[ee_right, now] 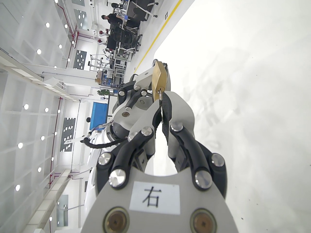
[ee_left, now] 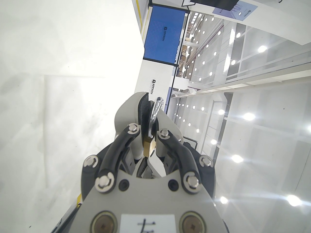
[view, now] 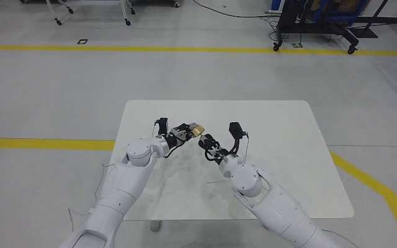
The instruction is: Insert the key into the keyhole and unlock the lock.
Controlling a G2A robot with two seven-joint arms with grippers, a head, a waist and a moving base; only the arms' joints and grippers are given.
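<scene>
Your left gripper [ee_left: 151,116] is closed on the lock [ee_left: 148,147], pinching shackle [ee_left: 155,112] and brass body between its pads [ee_left: 143,107], held over the table [view: 279,124]. Just off its tip, the right gripper [ee_right: 161,109] is clamped on the key [ee_right: 160,103], whose blade meets the keyhole [ee_right: 160,89]. Turn off-axis and the thin key may slip in that grip, or the lock may twist in its hold.

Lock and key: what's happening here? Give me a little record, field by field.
lock: brass, held over the table by the left gripper
key: pinched in the right gripper, tip at the keyhole; depth unclear
grip: both shut, facing each other
</scene>
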